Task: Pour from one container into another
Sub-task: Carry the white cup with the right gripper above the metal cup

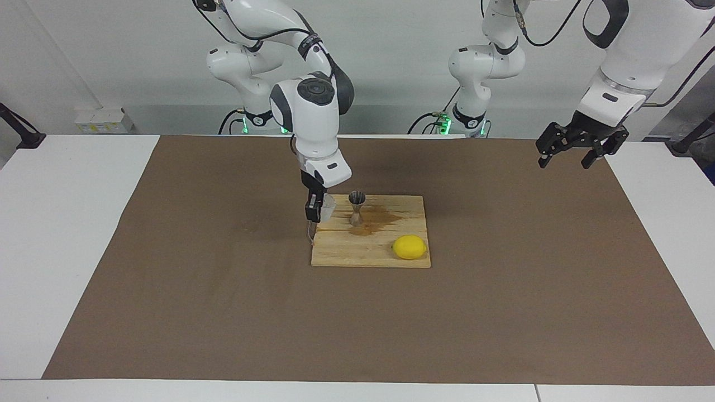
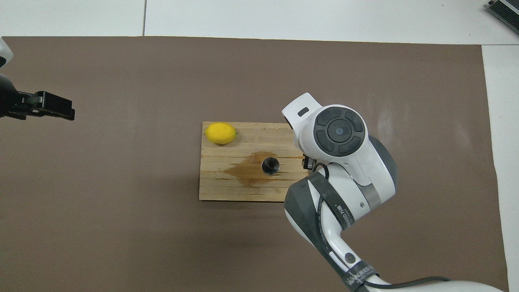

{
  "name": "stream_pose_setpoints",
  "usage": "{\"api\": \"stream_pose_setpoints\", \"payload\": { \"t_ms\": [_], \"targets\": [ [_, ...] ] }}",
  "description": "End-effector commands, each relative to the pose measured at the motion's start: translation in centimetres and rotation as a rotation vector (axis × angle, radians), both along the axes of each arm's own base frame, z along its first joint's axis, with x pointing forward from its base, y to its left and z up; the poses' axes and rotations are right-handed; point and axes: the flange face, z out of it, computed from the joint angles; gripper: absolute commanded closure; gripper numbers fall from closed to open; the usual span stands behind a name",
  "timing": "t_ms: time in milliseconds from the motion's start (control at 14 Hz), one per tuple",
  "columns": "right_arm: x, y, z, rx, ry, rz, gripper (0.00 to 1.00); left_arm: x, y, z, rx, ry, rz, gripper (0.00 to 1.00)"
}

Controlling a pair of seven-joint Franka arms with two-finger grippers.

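Observation:
The small clear textured cup (image 1: 327, 207) is held by my right gripper (image 1: 316, 211), which is shut on it just above the wooden board's edge at the right arm's end. The cup is close beside the silver hourglass jigger (image 1: 356, 208), apart from it. The jigger stands upright on the board and also shows in the overhead view (image 2: 270, 166). There my right arm's wrist hides the cup and most of the gripper. My left gripper (image 1: 568, 154) hangs open and empty in the air over the brown mat's edge at the left arm's end, and shows in the overhead view (image 2: 52, 107).
The wooden board (image 1: 357, 254) lies mid-table on a brown mat (image 1: 223, 307). A dark wet stain (image 2: 243, 170) spreads around the jigger. A yellow lemon (image 1: 409, 247) sits on the board's corner farther from the robots, toward the left arm's end.

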Motion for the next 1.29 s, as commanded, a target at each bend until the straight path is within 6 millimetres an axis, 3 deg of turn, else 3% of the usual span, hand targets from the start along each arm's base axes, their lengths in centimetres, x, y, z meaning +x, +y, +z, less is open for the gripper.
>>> {"api": "stream_pose_setpoints", "payload": {
  "t_ms": [0, 72, 215, 286, 644, 787, 1217],
  "targets": [
    [0.2, 1.1, 1.1, -0.063, -0.02, -0.016, 0.69, -1.2, -0.3, -1.2, 0.016, -0.041, -0.008, 0.0],
    [0.2, 1.2, 1.4, -0.073, -0.027, -0.011, 0.69, -1.7, -0.8, -1.2, 0.018, -0.038, -0.019, 0.0],
    [-1.0, 3.4, 0.3, -0.109, -0.014, 0.009, 0.69, -2.5, -1.1, -1.4, 0.02, -0.038, -0.033, 0.0],
    [-0.8, 3.5, 0.8, -0.127, -0.037, 0.0, 0.69, -2.9, -1.0, -1.5, 0.022, -0.035, -0.033, 0.0],
    [-1.0, 4.2, 0.3, -0.183, -0.062, 0.037, 0.69, -3.0, -0.7, -0.6, 0.021, -0.041, -0.053, 0.0],
    [-2.1, 5.7, -0.1, -0.201, -0.067, 0.072, 0.69, -3.0, 0.0, -0.5, 0.024, -0.043, -0.079, 0.0],
    [-3.2, 7.5, -1.2, -0.269, -0.099, 0.098, 0.69, -2.7, 0.5, -0.5, 0.025, -0.05, -0.099, 0.0]
  ]
}}
